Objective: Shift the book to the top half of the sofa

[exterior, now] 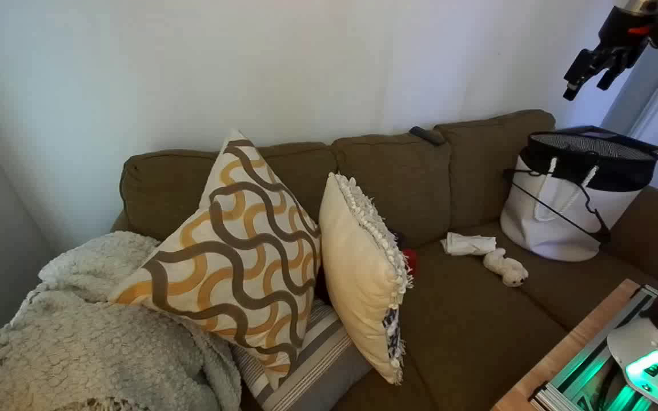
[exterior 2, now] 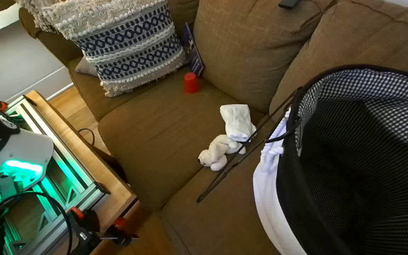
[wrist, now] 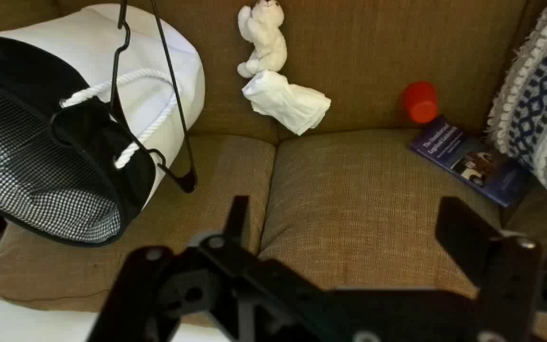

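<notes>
In the wrist view the left edge of the tabletop, here the sofa seat (wrist: 359, 57), carries a black-and-white hamper (wrist: 90, 133), probably stood at that end because of its bulk. Next a white plush toy (wrist: 268, 38) and a white cloth (wrist: 290, 102) lie close together, the cloth nearer the back edge. Across the middle reaches the claw (wrist: 344, 209), released: its jaws stand wide apart with nothing between them, presumably ready to take the book. A red cup (wrist: 420, 101) follows, near the back edge and apparently upside down. Just beside it, the book (wrist: 473, 159) leans on the back edge, propped by the backrest (wrist: 373, 190). It is thin and purple-blue, with pale title lettering at the end by the cup and a picture farther along, hard to make out. Last comes a fringed pillow (wrist: 539, 95), overlapping the book's far end in this view; it perhaps stops sideways slipping, though I cannot tell whether they touch.
</notes>
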